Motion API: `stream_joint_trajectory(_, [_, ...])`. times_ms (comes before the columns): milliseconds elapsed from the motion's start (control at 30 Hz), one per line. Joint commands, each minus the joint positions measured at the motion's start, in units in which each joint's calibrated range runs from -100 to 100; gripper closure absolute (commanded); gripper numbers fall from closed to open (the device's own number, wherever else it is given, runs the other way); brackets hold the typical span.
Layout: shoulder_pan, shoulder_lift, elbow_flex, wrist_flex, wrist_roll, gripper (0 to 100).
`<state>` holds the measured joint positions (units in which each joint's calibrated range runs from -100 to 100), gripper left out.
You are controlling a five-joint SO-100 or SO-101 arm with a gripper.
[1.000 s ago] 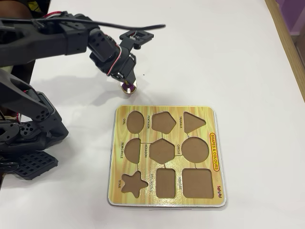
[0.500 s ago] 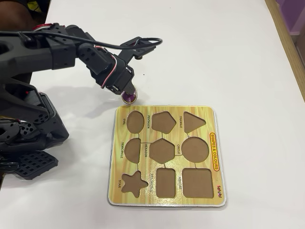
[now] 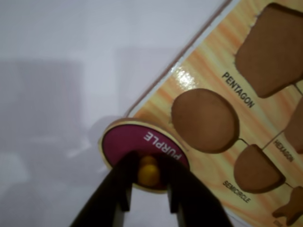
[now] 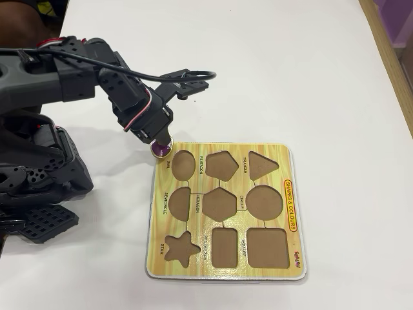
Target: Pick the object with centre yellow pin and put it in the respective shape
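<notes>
The purple oval piece (image 3: 142, 146) with its yellow knob (image 3: 148, 169) hangs over the board's corner, lettered PURPLE. My gripper (image 3: 147, 185) is shut on the knob, its two dark fingers either side of it. In the overhead view the same piece (image 4: 159, 150) sits under my gripper (image 4: 160, 146) at the upper-left corner of the yellow shape board (image 4: 290, 252). The brown oval cutout (image 3: 204, 120) lies just right of the piece in the wrist view; overhead, the oval cutout (image 4: 183, 164) is slightly right of and below the piece. The piece overlaps the board's edge, not the cutout.
The board holds other brown cutouts: pentagon (image 4: 221, 165), triangle (image 4: 261, 165), semicircle (image 4: 179, 202), circle (image 4: 264, 202), star (image 4: 180, 249). My arm's black base (image 4: 39, 194) stands at the left. A wooden table edge (image 4: 387, 51) runs down the right.
My gripper has carried the purple piece down and left in the overhead view, from the bare table above the board to the board's upper-left corner beside the oval cutout.
</notes>
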<state>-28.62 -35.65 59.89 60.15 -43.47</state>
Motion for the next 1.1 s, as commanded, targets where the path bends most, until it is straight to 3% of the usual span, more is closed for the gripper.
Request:
stream_joint_trajectory(0, [2.26, -1.67, -1.17, 0.35, 0.27, 99])
stream_joint_trajectory(267, [7.82, -1.67, -2.97, 0.35, 6.81, 99])
stream_joint_trajectory(800, [13.2, -0.83, -3.06, -0.78, 6.6, 99])
stream_joint_trajectory(1067, [13.29, -0.5, -2.07, -6.48, 6.55, 99])
